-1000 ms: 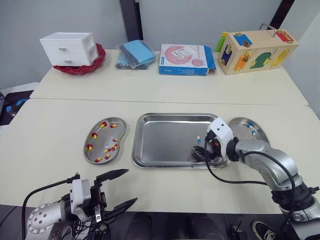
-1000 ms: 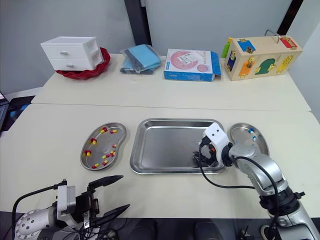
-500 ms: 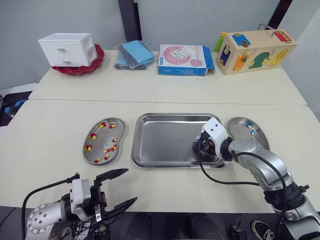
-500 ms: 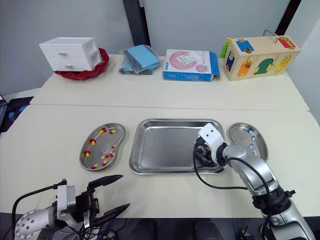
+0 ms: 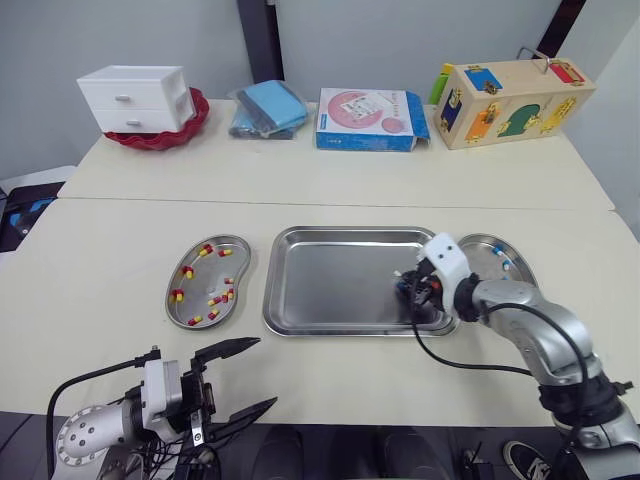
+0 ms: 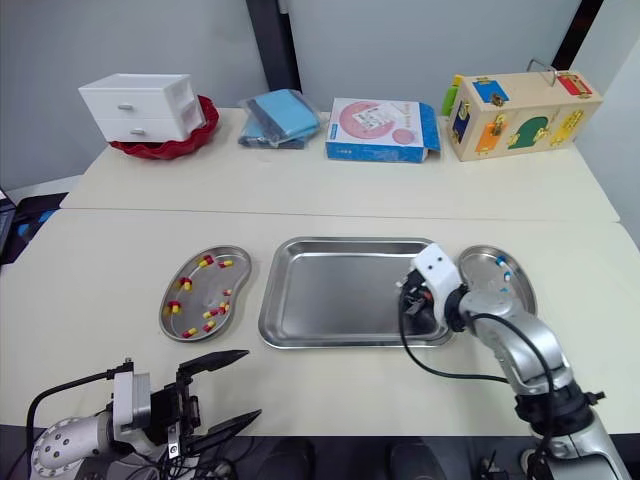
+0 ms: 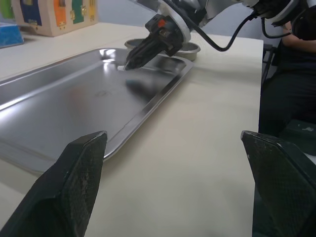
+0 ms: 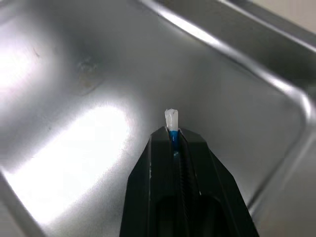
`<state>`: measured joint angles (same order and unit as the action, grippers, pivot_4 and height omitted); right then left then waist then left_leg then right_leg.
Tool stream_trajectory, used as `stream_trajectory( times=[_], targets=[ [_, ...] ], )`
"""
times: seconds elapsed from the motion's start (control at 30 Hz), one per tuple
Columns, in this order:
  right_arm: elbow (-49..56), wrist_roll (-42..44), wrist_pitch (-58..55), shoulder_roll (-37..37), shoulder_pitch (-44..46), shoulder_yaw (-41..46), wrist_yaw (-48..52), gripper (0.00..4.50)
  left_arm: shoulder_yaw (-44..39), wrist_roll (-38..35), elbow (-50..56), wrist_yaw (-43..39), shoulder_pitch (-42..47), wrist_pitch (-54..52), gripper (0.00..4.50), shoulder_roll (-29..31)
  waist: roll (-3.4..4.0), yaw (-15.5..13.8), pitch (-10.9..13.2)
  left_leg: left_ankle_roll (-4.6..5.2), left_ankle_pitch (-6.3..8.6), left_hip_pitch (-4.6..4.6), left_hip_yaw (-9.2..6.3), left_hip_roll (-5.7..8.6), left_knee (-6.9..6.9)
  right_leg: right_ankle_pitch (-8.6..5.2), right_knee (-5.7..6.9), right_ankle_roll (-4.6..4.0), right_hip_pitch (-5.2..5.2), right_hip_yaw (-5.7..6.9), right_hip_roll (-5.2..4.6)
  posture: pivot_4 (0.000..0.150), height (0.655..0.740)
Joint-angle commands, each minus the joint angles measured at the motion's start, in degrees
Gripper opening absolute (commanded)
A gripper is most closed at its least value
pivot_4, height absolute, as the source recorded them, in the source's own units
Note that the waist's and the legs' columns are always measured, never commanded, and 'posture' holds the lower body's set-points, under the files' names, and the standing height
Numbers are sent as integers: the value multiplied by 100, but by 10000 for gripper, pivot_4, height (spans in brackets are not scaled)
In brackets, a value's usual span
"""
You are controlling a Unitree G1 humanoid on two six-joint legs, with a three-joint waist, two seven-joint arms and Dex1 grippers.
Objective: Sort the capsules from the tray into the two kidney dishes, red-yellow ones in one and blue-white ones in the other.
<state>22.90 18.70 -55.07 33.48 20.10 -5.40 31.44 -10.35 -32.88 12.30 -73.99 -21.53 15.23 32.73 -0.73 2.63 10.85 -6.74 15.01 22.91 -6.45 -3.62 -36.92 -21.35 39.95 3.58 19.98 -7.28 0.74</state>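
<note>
Tray rim point(image 5: 350, 231) stands between right claw point(image 5: 402, 284) and right dish point(image 5: 478, 245).

left dish point(image 5: 205, 282) | tray point(image 5: 330, 285) | right dish point(image 5: 478, 252) | side by side on table point(image 5: 300, 185)

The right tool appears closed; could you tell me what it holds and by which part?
A blue-white capsule, pinched by its blue end; the white end protrudes.

a test lab: plain tables point(image 5: 300, 180) by a grey wall point(image 5: 150, 40), steel tray point(image 5: 330, 280), wooden puzzle box point(image 5: 515, 100).
</note>
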Motion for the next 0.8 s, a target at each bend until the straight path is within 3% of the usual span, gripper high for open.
stream_trajectory(
  times=[0.03,0.23,0.6,0.8],
  targets=[
    [390,273,220,560,-291,889,428,213,45,-138,213,-84,33,85,45000,-13,0,-25,0,0,0,-1,0,1,0,0,-1,0,-2,0,-1,1500,7400],
    [-40,389,380,1468,-1128,2209,851,213,154,-167,218,-314,127,131,45000,11,0,-67,-1,1,0,-3,4,1,0,0,-2,0,-3,-3,0,1500,7400],
    [-319,451,435,1474,-1167,2348,776,213,218,-150,67,-391,265,133,45000,-24,1,19,-1,1,0,-11,8,0,-1,0,-1,0,-12,-8,1,1500,7400],
    [-385,399,528,1555,-1262,2339,796,15513,177,-148,19,-415,224,153,45000,-28,1,19,-1,1,0,-12,6,0,-1,0,-1,0,-13,-7,1,1500,7400]
  ],
)
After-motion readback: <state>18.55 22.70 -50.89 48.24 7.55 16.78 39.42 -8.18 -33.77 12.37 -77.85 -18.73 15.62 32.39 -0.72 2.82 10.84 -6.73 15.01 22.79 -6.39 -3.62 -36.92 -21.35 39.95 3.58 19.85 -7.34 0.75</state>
